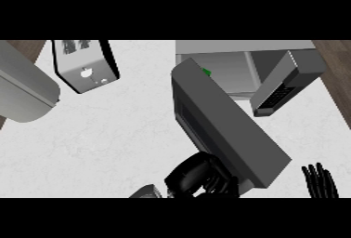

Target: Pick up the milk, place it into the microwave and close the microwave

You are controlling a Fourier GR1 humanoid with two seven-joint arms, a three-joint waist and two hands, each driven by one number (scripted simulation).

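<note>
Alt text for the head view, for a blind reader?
The microwave on the white counter has its door open, the left hand at the door's near end. The right hand rests open lower right; a toaster sits upper left.

The counter [123, 135] is rendered in white with faint grey marbling, and a brown wood-grained strip [341, 79] is seen past its right edge. The microwave [240, 47] is finished in light grey, its door [230, 128] in dark grey and its keypad [277, 96] in black, while a small green spot [205, 71] is shown at the door's upper end. The toaster [86, 67] is coloured silver and black, and the left hand [195, 176] and right hand [320, 182] are coloured black.
</note>
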